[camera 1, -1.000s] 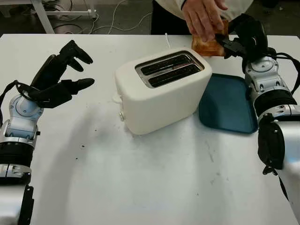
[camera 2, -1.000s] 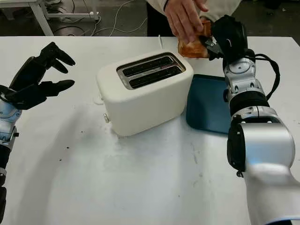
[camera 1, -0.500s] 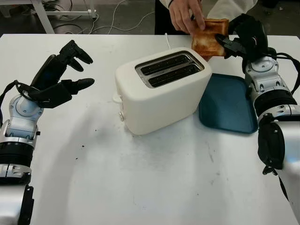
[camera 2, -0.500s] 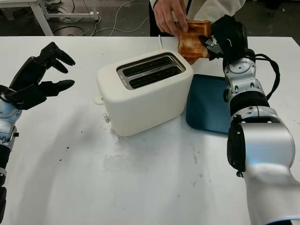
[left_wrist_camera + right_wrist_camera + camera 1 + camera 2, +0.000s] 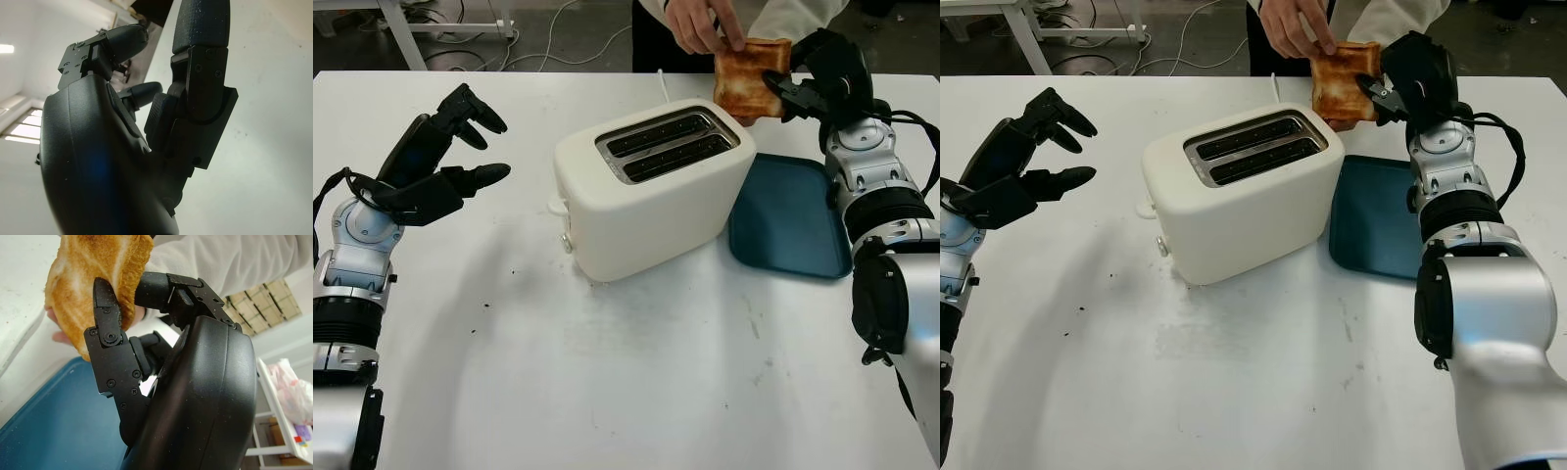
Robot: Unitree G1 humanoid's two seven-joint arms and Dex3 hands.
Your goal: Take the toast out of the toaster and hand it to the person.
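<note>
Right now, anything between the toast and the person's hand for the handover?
Nothing visible. The right hand holds the toast up beyond the toaster, past the tray, and the person's hand already pinches its top edge. The left hand is open, off to the far side of the table.

Toaster (image 5: pixel 651 186) mid-table; tray (image 5: pixel 788 220) right beside it; toast (image 5: pixel 751 76) above toaster's far-right corner.

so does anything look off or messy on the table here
Only small things: dark crumbs dot the white table left of the toaster, which sits askew to the table edge. The toast is intact, gripped by the right hand and the person's hand.
</note>
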